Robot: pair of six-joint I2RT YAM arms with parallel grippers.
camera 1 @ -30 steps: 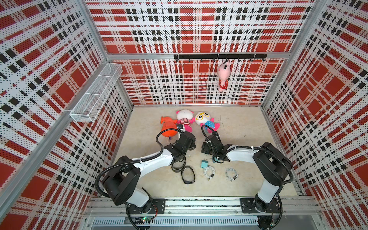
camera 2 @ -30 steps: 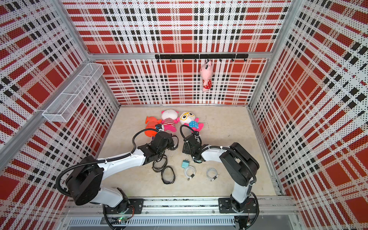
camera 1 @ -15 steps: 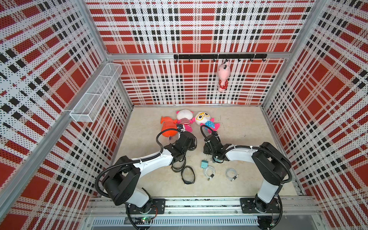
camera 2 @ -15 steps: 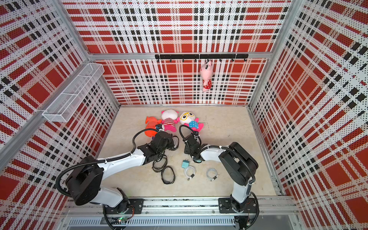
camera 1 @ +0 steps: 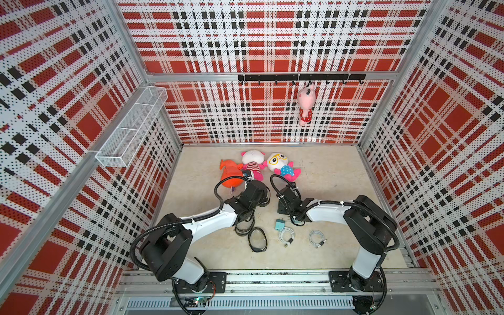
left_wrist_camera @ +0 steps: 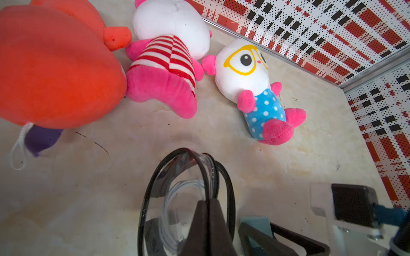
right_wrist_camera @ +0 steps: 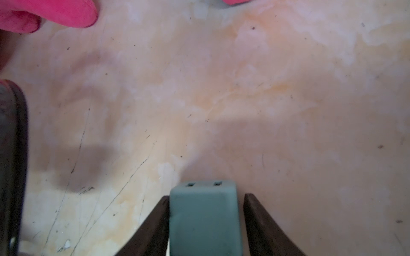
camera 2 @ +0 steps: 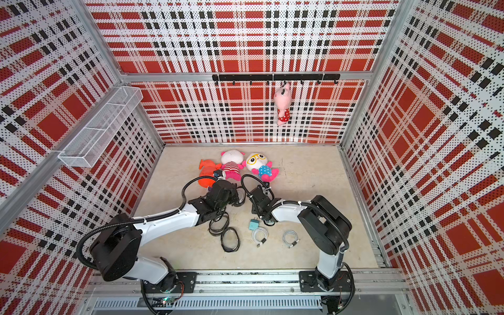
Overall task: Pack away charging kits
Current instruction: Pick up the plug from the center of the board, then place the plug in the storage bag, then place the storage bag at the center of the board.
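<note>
Left gripper [left_wrist_camera: 208,206] clamps a case [left_wrist_camera: 177,172]; right gripper [right_wrist_camera: 206,196] slack around an adapter [right_wrist_camera: 204,217], toys [camera 1: 252,163] crowding ahead, floor [camera 1: 332,177] open rightward.

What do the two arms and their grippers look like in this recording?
Both match. The left arm and right arm have glossy white link shells between bulky black joint housings. A ribbed black cable hose loops along each. The left gripper and right gripper carry dark, wedge-shaped fingers tapering to narrow tips.

teal adapter [right_wrist_camera: 204,219] inside parted pincer [right_wrist_camera: 206,196]
</note>
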